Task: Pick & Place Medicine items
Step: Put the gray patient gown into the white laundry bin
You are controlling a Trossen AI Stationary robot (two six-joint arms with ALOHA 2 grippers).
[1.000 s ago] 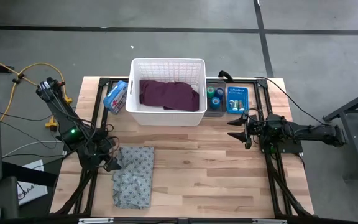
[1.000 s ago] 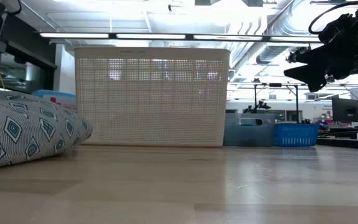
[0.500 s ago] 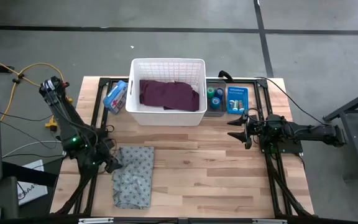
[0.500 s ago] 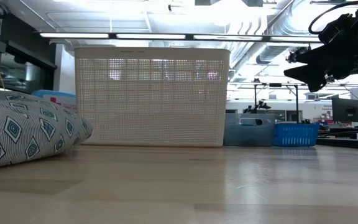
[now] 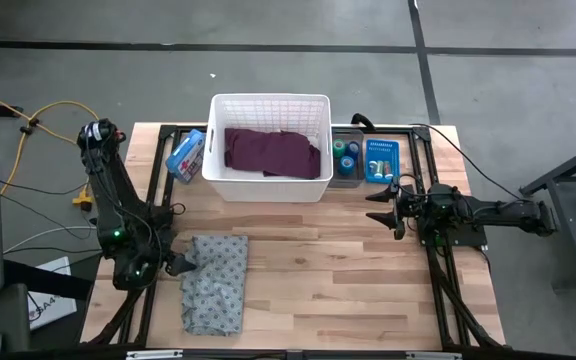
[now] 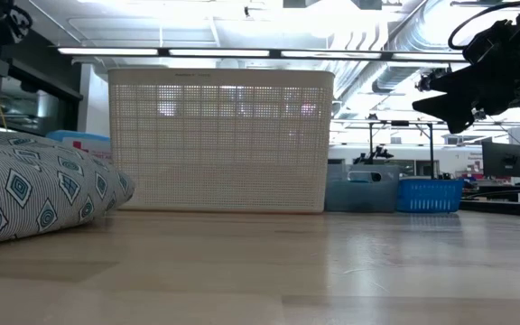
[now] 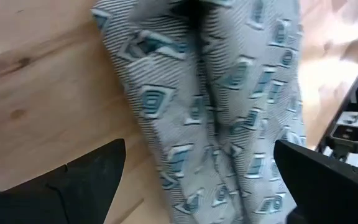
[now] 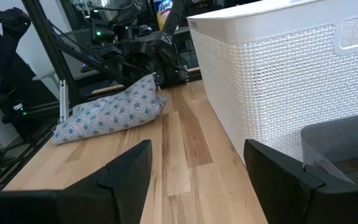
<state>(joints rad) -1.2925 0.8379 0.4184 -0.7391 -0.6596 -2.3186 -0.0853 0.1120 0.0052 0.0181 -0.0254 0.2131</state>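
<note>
Pale wooden planks form the table point(image 5: 308, 250), which fills the middle of the high view over a grey floor. At upper centre of that view stands a white lattice basket point(image 5: 268, 185) with a purple cloth point(image 5: 273, 151) lying inside it. Just right of the basket, at the table's far edge, a grey bin point(image 5: 346, 157) holds a green roll point(image 5: 339, 148) and blue rolls point(image 5: 348, 160), and beside it sits a small blue basket point(image 5: 381, 160) holding a few small bottles or tubes. A blue and white pack point(image 5: 185, 154) leans at the basket's left side. Toward the lower left lies a grey patterned cloth point(image 5: 214, 283), bunched lengthwise. The left gripper point(image 5: 178, 264) sits at that cloth's left edge; in the left wrist view its fingers point(image 7: 86, 180) are spread wide with the cloth point(image 7: 216, 106) between and beyond them. The right gripper point(image 5: 381, 205) hangs above the table at centre right, near the bins, fingers spread apart and holding nothing, as the right wrist view shows.
</note>
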